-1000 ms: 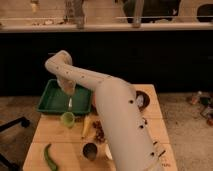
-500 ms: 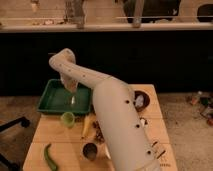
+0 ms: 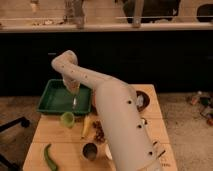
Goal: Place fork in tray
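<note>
The green tray [image 3: 52,100] sits at the table's back left. My gripper [image 3: 73,91] hangs over the tray's right half, at the end of the white arm that reaches in from the lower right. It is shut on the fork [image 3: 74,103], a thin pale sliver that points down from the gripper toward the tray floor. I cannot tell whether the fork's tip touches the tray.
A light-green cup [image 3: 67,119] stands just in front of the tray. A green pepper [image 3: 49,157] lies at the front left. A banana [image 3: 86,127], a metal cup [image 3: 90,150] and a dark bowl [image 3: 142,100] lie beside the arm on the wooden table [image 3: 50,135].
The gripper has moved a little right and back over the tray, with the fork still in it.
</note>
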`<state>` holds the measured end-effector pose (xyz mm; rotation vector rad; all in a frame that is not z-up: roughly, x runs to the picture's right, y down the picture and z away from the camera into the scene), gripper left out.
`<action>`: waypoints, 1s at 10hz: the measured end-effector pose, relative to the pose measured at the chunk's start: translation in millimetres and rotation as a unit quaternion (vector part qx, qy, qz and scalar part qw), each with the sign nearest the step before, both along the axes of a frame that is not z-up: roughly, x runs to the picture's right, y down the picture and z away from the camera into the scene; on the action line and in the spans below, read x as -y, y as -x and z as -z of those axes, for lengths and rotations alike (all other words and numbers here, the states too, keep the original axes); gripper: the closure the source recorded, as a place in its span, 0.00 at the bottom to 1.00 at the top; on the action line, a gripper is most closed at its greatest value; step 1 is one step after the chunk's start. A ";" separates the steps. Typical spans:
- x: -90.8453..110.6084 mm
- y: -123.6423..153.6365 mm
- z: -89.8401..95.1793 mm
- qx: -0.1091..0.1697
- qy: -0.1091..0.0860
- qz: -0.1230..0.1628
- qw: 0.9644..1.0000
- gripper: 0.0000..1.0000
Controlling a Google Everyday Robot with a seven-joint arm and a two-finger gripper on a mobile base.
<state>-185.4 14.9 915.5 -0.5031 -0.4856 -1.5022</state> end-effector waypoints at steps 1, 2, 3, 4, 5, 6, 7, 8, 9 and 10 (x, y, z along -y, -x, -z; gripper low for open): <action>0.4 -3.1 -0.1 -0.002 0.000 -0.002 1.000 0.96; 0.4 -3.4 -0.1 -0.002 0.000 -0.002 1.000 0.96; 0.1 -1.9 0.1 -0.002 0.000 -0.002 1.000 0.96; -0.1 -1.1 0.3 -0.001 0.000 -0.002 1.000 0.96; 0.1 -1.7 0.2 -0.001 0.000 -0.002 1.000 0.96; 0.2 -2.2 0.2 -0.001 0.000 -0.002 1.000 0.96; 0.1 -2.2 0.2 -0.001 0.000 -0.002 1.000 0.96; 0.2 -2.4 0.1 -0.002 0.000 -0.002 1.000 0.96; 0.2 -2.5 0.1 -0.002 0.000 -0.002 1.000 0.96; 0.1 -2.5 0.2 -0.001 0.000 -0.002 1.000 0.96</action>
